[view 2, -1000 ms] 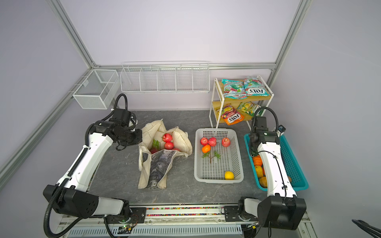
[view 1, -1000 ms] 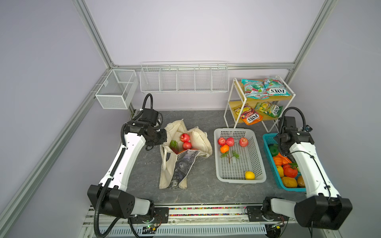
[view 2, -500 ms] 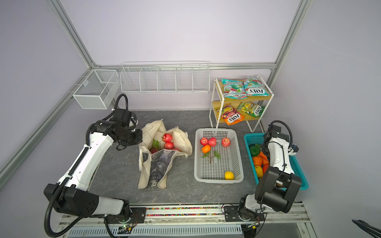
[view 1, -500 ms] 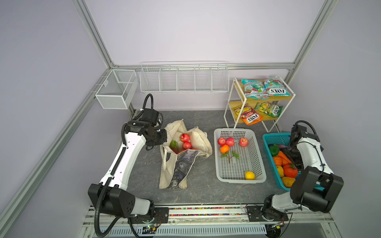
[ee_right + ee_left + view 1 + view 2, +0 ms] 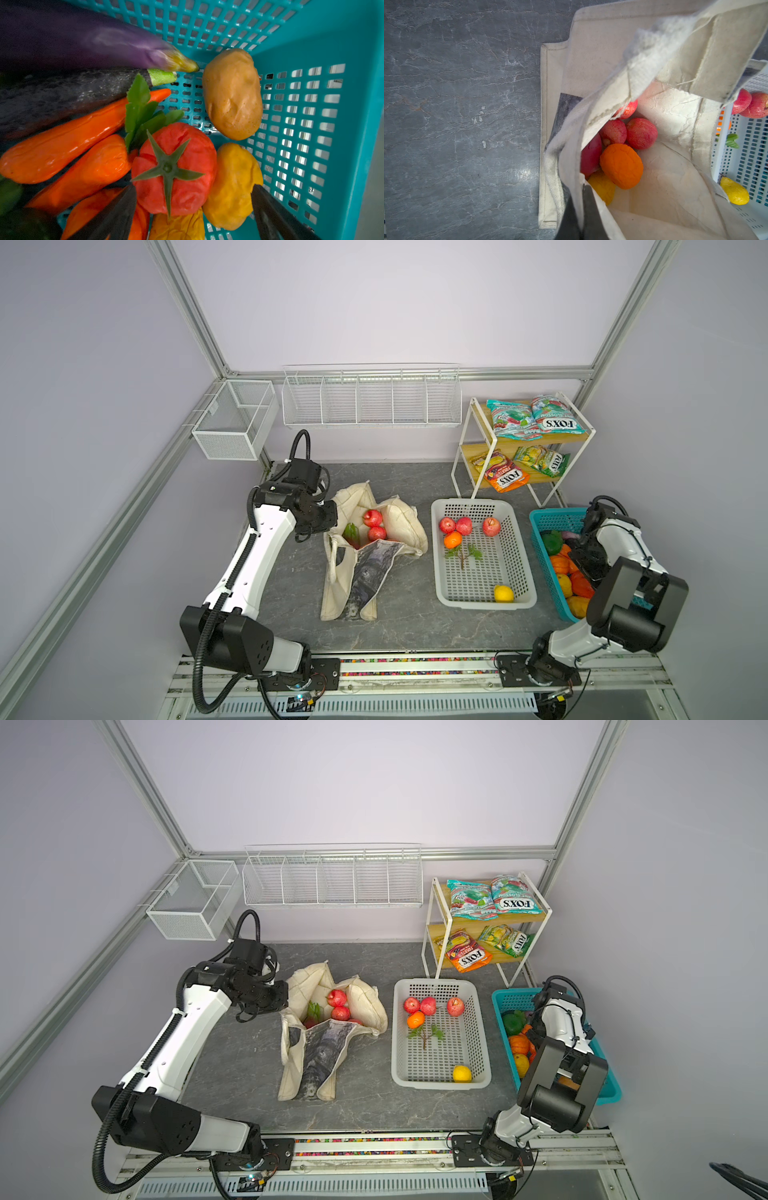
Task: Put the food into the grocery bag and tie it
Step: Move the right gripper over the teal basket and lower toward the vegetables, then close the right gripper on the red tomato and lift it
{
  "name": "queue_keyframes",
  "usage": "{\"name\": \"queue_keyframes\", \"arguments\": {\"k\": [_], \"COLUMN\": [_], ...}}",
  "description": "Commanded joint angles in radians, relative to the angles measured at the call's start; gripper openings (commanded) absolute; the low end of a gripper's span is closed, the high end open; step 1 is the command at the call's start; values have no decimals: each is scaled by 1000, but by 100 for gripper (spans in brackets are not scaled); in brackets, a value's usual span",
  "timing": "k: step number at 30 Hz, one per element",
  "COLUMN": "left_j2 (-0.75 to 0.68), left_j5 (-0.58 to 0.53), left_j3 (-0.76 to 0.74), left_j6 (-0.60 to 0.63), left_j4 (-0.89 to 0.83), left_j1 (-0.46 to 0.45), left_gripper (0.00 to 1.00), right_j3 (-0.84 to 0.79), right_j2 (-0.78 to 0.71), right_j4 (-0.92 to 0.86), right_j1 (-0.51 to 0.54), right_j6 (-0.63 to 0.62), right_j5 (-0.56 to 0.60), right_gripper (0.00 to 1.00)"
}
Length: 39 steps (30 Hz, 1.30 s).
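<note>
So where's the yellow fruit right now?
In both top views the yellow fruit lies in the white basket, toward its near right corner, well apart from the red apples at the far end.

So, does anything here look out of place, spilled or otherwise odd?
Nothing is spilled or damaged. A loose leafy sprig lies in the white basket, attached to no fruit. The right fingers hang open over a tomato in the teal basket, away from the grocery bag.
</note>
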Motion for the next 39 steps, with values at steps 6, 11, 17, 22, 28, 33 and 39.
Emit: {"name": "queue_keyframes", "arguments": {"k": [6, 11, 17, 22, 28, 33, 39], "left_j2": [10, 15, 21, 28, 32, 37, 42], "left_j5": [5, 5, 11, 14, 9, 9, 10], "left_j3": [16, 27, 28, 34, 44, 50, 56], "left_j6": [18, 10, 7, 7, 11, 10, 11], "left_j4": [-14, -11, -5, -7, -14, -15, -11], "left_j1": [4, 4, 4, 4, 4, 4, 4], "left_gripper": [0, 0, 0, 0, 0, 0, 0], "right_j3": [-6, 15, 23, 12, 8, 8, -1], "right_j2": [97, 102, 123, 148, 174, 171, 127], "right_j4": [50, 87, 95, 107, 111, 113, 126], "right_j1": [-33, -34, -43, -50, -52, -52, -51], "right_j6": [-97, -156, -189, -192, -189, -186, -185], "right_j5": [-82, -73, -63, -92, -125, -141, -142], "right_gripper": [89, 89, 89, 89, 89, 90, 96]}}
